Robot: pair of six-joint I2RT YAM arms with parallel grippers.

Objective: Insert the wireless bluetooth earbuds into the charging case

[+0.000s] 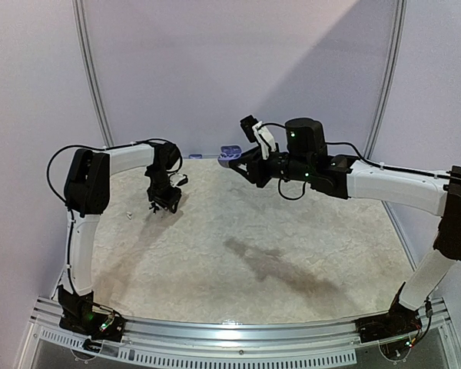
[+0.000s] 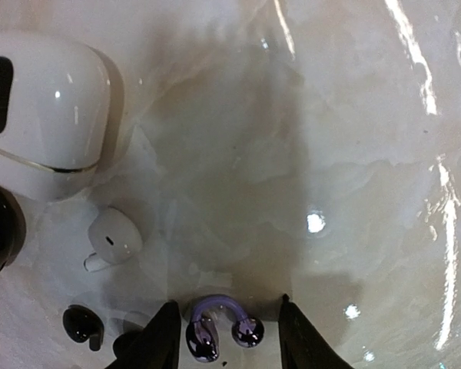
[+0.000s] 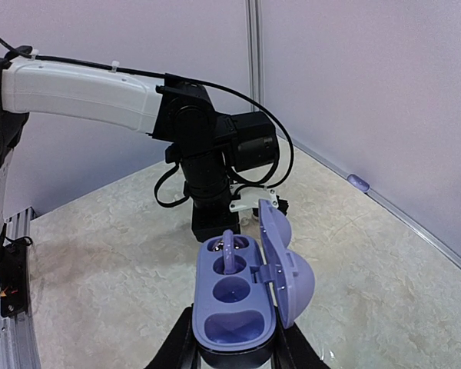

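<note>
Left gripper (image 2: 228, 307): lowered close to the table (image 2: 330, 154), jaws apart, not gripping. A loose purple earbud (image 2: 221, 326) lies on the table directly between its fingers (image 2: 163, 338), with a gap visible on each side. Just outside the left-hand finger in the wrist view lies a black earbud (image 2: 83, 323). A white earbud (image 2: 111, 240) lies ahead of it, and a closed white case (image 2: 42, 115) farther ahead on the same side. Right gripper (image 3: 234, 350): raised well above the table and clamped on the dark base of the purple charging case (image 3: 234, 307). The case is held lid-open, the lid hinged over to the right of the fingers. A seated purple earbud (image 3: 229, 254) occupies the cavity farthest from the right gripper. The case is well apart from the left gripper and the loose earbuds.
</note>
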